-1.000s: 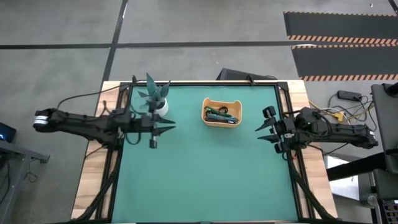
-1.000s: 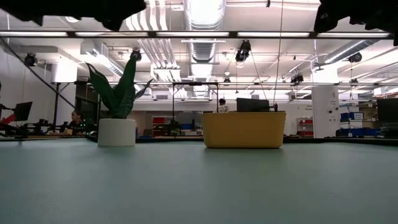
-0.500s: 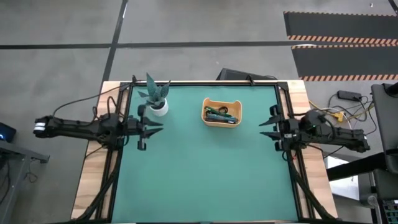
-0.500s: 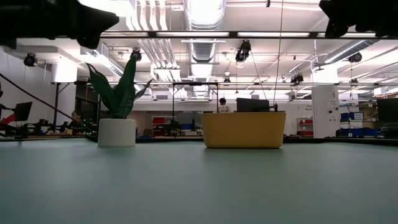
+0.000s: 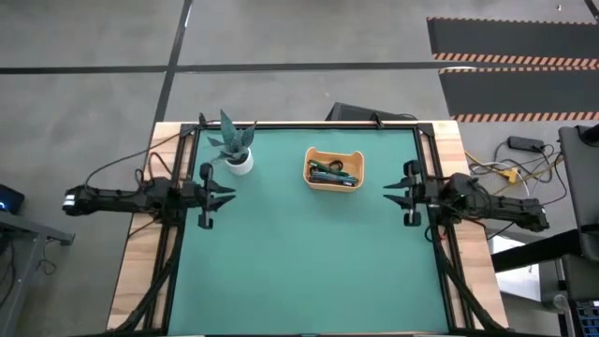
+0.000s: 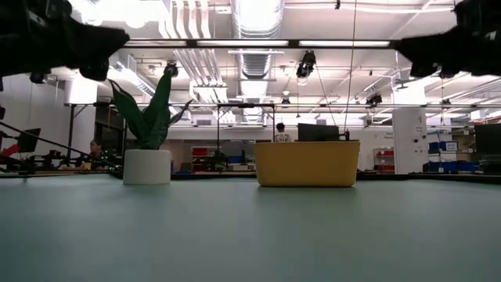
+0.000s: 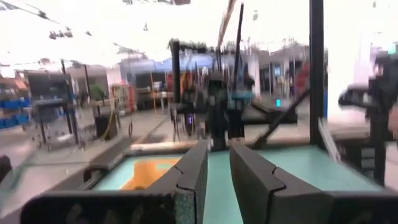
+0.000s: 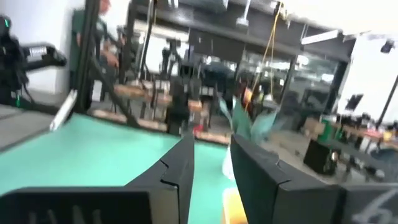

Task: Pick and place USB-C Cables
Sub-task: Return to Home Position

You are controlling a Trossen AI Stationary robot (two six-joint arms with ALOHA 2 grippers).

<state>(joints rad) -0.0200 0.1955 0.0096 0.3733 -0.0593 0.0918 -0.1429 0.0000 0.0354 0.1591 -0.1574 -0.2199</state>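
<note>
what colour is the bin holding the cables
Yellow-orange; the bin shows best in the low view.

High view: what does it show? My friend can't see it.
Coloured cables lie in an orange tray on a green table, with a potted plant nearby. The left gripper and right gripper hover empty at the table's sides.

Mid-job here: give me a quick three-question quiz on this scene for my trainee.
1. True or false: the cables lie inside the tray.
2. The plant stands nearer which arm? A left, B right.
3. What do the left pincer and right pincer hold?
Key: 1 true. 2 A. 3 nothing; both are open and empty, at opposite sides of the mat.
</note>
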